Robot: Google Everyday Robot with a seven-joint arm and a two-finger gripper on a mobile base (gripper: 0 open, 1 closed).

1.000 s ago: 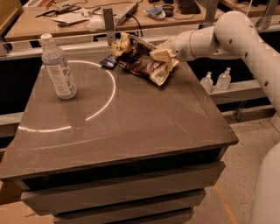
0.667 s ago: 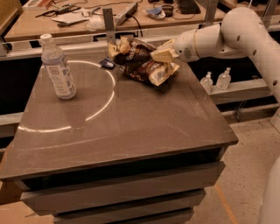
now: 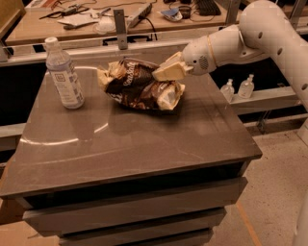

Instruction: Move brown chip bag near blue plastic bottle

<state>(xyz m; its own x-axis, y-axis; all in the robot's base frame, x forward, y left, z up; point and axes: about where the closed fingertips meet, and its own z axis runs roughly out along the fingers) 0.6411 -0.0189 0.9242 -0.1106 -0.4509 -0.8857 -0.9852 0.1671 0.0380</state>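
My gripper [image 3: 166,72] sits at the brown chip bag's [image 3: 137,89] upper right, seemingly pinching its crumpled edge; the bag lies below-left of it on the table [image 3: 144,144], long axis pointing leftward at the blue plastic bottle [image 3: 64,74], upright farther left, near but apart.

A robotics lab or workshop: past the far edge of the bench [image 3: 144,141] a desk [image 3: 48,31] carries cables [image 3: 153,28], a power strip [image 3: 137,14] and a keyboard [image 3: 208,6]; speckled concrete floor [image 3: 274,192] shows off its right corner. The jaws of the white arm [image 3: 231,44] pinch the brown chip bag [image 3: 137,89] near the far edge.
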